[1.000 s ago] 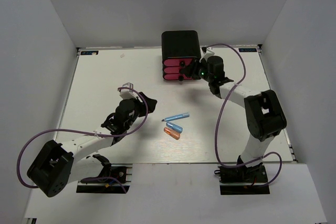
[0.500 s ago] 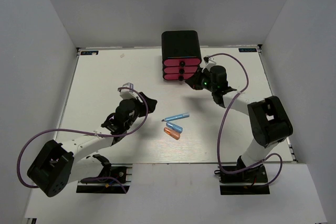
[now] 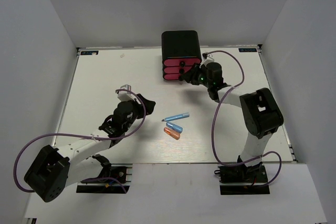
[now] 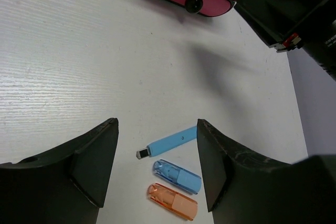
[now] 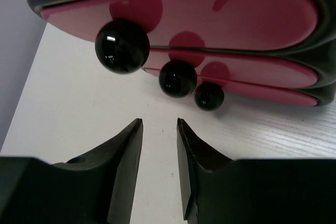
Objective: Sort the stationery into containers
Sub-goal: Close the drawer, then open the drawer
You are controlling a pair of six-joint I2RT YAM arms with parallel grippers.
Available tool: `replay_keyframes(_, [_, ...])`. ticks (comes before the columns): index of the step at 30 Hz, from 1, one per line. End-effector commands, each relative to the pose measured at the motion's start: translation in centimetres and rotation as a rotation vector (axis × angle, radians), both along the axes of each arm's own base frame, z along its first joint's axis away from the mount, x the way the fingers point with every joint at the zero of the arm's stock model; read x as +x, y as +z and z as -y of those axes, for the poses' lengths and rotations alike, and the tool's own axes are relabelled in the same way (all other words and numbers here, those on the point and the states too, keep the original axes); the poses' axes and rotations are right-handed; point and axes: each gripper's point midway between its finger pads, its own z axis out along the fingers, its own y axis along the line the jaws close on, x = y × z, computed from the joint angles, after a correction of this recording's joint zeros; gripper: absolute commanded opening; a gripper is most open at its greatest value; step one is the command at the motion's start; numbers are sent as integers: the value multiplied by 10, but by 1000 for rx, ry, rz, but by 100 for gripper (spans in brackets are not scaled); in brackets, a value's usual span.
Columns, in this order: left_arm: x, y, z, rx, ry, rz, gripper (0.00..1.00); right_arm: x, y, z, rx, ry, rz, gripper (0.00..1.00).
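The black cabinet [image 3: 181,44] holds three pink drawers [image 3: 180,70] with black knobs, all pushed in. My right gripper [image 3: 192,75] sits just in front of them. In the right wrist view its jaws [image 5: 159,121] are narrowly open and empty, just short of the middle knob [image 5: 178,78]. A blue marker [image 3: 177,116], a blue capsule [image 3: 174,127] and an orange capsule [image 3: 171,133] lie mid-table. My left gripper [image 3: 147,105] is open and empty to their left. In the left wrist view [image 4: 157,124] the marker [image 4: 168,142] and both capsules [image 4: 177,176] lie between its fingers.
The table's white walls rise at the back and both sides. The right arm's purple cable [image 3: 226,77] loops beside the cabinet. The drawers and the right gripper [image 4: 286,11] show at the top of the left wrist view.
My right gripper has closed a little at the front of the drawers, facing the knobs. My left arm has shifted slightly.
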Motion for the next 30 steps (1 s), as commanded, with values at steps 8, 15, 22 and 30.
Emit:
replay_keyframes(8, [-1, -4, -3, 10, 19, -13, 71, 31, 21, -10, 47, -59, 88, 45])
replay_keyframes(15, [0, -10, -3, 21, 19, -27, 71, 39, 25, -14, 46, -65, 103, 51])
replay_keyframes(22, [1, -11, -2, 21, 19, -27, 71, 44, 19, -15, 34, -80, 103, 51])
replay_keyframes(30, [1, -11, -2, 21, 19, -28, 71, 52, 13, -19, 28, -90, 104, 51])
